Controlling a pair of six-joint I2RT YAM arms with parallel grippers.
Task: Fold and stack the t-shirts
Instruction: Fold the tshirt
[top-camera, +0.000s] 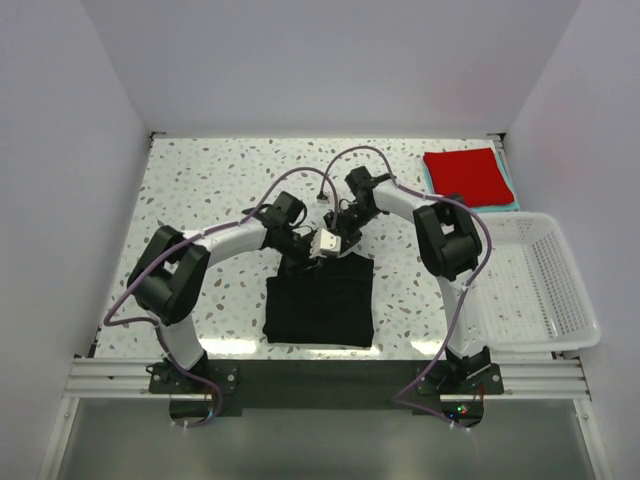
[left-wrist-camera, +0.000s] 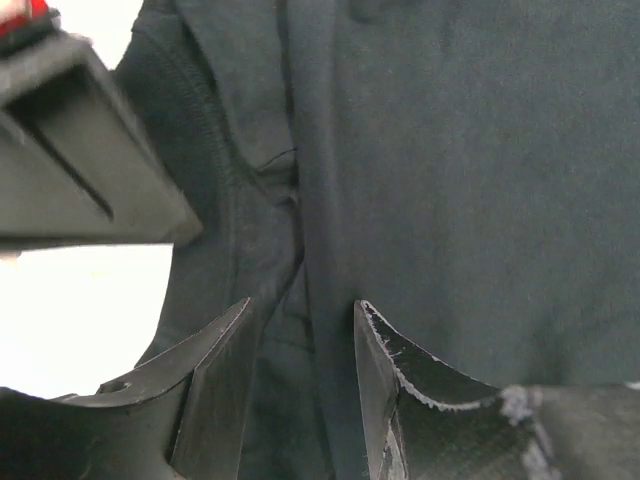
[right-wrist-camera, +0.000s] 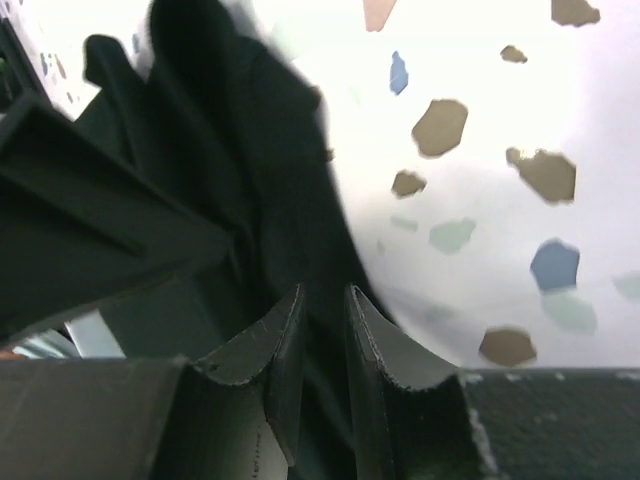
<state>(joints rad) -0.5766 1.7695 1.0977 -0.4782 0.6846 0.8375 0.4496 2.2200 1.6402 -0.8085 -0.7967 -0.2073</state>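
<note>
Cloth here was soft and limp: the black t-shirt (top-camera: 320, 305) lay as a rough rectangle on the speckled table (top-camera: 200, 190), central and close to the arm bases, with its far edge bunched and rucked under both wrists. Judged light, floppy and not fragile. It would sag and drag from any single pinch, so the best hold looked like two pinches spread along that far edge, near the corners, going through all layers (a thin one-layer nip would likely peel the fold open). The left gripper (left-wrist-camera: 300, 385) sat over the far left part of the shirt with its fingers (left-wrist-camera: 215, 390) clearly apart, straddling a ridge of dark fabric that ran up between them. No squeeze was evident, so it read as spread, not clamped. The right gripper (right-wrist-camera: 322, 375) was at the far right edge where cloth met table, its fingers nearly together with only a slim gap stuffed with black fabric, so it was judged pinched on the shirt edge. The red t-shirt (top-camera: 465, 175) lay folded at the far right corner on top of the teal t-shirt (top-camera: 427, 178), of which only a strip showed. The white mesh basket (top-camera: 560, 300) stood at the right, well apart from the black shirt.
</note>
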